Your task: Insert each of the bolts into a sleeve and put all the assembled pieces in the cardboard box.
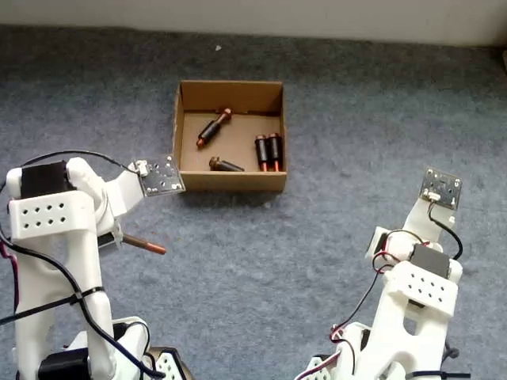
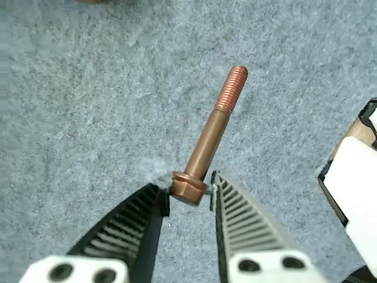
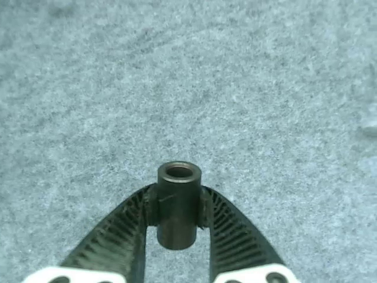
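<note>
- Right, the high view first: the box (image 1: 234, 181) sits at the far middle of the carpet (image 1: 261, 261), with four assembled pieces (image 1: 214, 128) lying in it. One is tilted at the far side, one is near the front wall, and two lie side by side by the right wall.
- A bare bolt (image 1: 145, 245) pokes out from under the left arm (image 1: 47, 214), near the box's front left corner but apart from it. The right arm (image 1: 416, 281) stands well apart on the other side.
- Left wrist view: my left gripper (image 2: 189, 188) is clenched on the bolt's flanged head alone. Shank and thread point away from the fingers (image 2: 147, 206), free of any other part. I cannot tell whether the tip touches the carpet.
- Right wrist view: my right gripper (image 3: 177, 206) grasps the sleeve (image 3: 178, 177) around its middle, with the open bore at the end away from the wrist and nothing blocking it.
- As I read it, I am just short of the mating step for what looks like the last pair; neither part is joined yet.
- The next move calls for bringing the left arm alone toward the middle and letting go of the bolt there; lining the thread tip up with the bore, and keeping the two axes in line as I feed, comes later.
- With only the head gripped, the bolt may pivot on contact, so I would go slowly. After that the piece goes in the box.
</note>
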Action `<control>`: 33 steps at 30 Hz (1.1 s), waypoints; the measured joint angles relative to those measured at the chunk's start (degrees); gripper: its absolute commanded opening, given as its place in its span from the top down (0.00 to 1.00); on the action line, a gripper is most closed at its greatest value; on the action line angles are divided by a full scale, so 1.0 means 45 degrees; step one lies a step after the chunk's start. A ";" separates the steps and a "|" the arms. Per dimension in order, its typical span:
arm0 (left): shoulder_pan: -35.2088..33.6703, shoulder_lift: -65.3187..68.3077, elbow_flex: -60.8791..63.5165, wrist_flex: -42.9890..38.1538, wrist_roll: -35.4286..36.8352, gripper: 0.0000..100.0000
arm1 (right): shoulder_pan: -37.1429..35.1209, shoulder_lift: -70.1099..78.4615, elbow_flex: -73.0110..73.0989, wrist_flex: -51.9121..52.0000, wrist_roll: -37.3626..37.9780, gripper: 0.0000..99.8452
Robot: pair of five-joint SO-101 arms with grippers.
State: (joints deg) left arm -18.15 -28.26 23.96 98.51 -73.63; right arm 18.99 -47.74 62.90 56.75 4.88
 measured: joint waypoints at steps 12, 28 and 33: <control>0.2266 0.1739 0.0918 -0.0117 0.1563 0.94 | 0.0039 0.0000 0.0000 0.0000 0.0000 0.99; 0.7463 0.4806 0.1309 -0.4122 0.7189 0.93 | 0.0039 0.0000 0.0000 0.0000 0.0000 0.99; 0.8166 0.6037 0.1250 -0.4728 0.7814 0.93 | 0.0039 0.0000 0.0000 0.0215 0.0000 0.99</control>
State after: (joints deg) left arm 18.59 -1.10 29.58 77.23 -38.46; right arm 19.16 -47.74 62.90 57.71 4.88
